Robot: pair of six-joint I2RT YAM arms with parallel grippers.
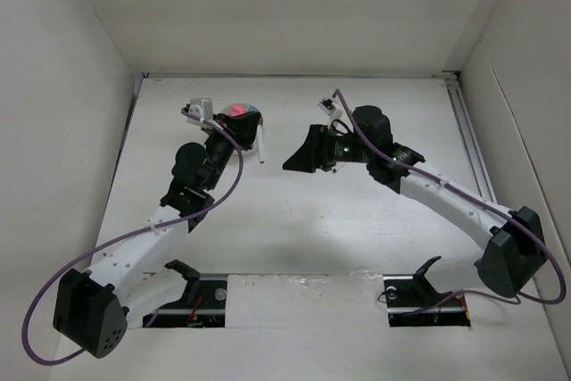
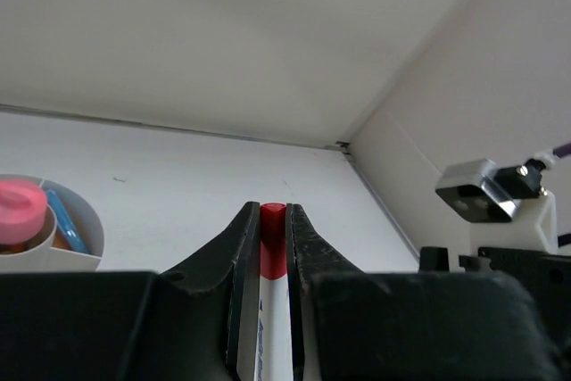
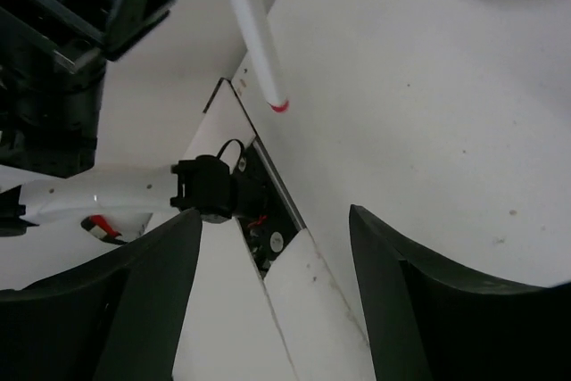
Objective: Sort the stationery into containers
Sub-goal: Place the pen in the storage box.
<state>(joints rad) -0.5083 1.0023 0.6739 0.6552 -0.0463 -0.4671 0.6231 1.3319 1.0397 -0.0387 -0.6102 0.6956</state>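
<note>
My left gripper (image 2: 273,207) is shut on a thin white pen with a red cap (image 2: 272,247); the cap sits at the fingertips. From above, that pen (image 1: 262,149) sticks out of the left gripper (image 1: 243,134), just right of the round white cup (image 1: 243,113). The cup (image 2: 85,243) holds a pink cylinder (image 2: 20,211) and a blue-capped pen (image 2: 67,220). My right gripper (image 1: 299,156) stands open and empty, right of the pen. In the right wrist view the pen (image 3: 254,33) hangs ahead of the open jaws (image 3: 274,216).
White walls (image 1: 80,86) box in the table on three sides. A metal rail (image 1: 471,144) runs along the right edge. Cut-outs with the arm bases (image 1: 201,296) lie at the near edge. The right arm's wrist camera (image 2: 486,194) shows in the left wrist view.
</note>
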